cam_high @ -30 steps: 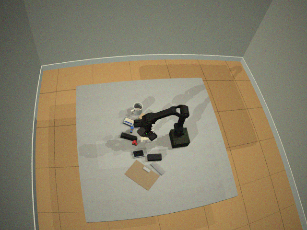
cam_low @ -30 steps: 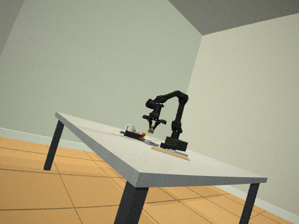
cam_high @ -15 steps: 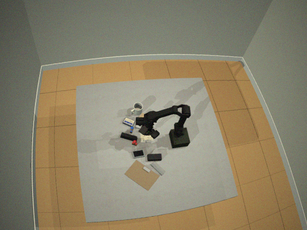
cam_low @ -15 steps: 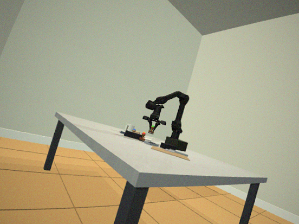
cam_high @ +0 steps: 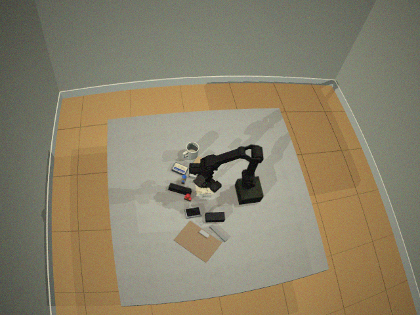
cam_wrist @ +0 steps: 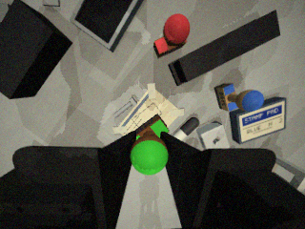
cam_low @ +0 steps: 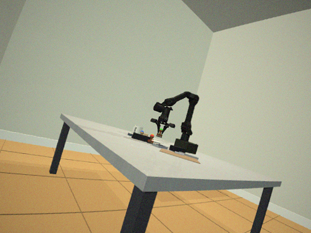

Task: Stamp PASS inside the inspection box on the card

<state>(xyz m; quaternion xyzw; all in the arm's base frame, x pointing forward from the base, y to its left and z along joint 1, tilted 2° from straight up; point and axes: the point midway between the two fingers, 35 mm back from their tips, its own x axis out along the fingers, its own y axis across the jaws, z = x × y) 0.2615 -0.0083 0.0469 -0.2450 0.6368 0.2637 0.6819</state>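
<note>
Wrist view showed my tool [cam_wrist: 150, 143] pinching the green-knobbed PASS stamp [cam_wrist: 149, 154] at lower centre, hanging above the card [cam_wrist: 148, 112] in mid-frame. I judged the printing step was in hand; next I needed a straight descent into the card's box, pressing once

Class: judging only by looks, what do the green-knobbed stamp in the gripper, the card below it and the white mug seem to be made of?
Green-knobbed stamp: glossy knob, probably plastic or painted wood, on a brown collar that looks wooden, clamped in the gripper.
Card: cream, flat, printed with lines, likely matte paper or thin card stock.
White mug: smooth white wall and handle, possibly glazed ceramic; too small to be sure.
</note>
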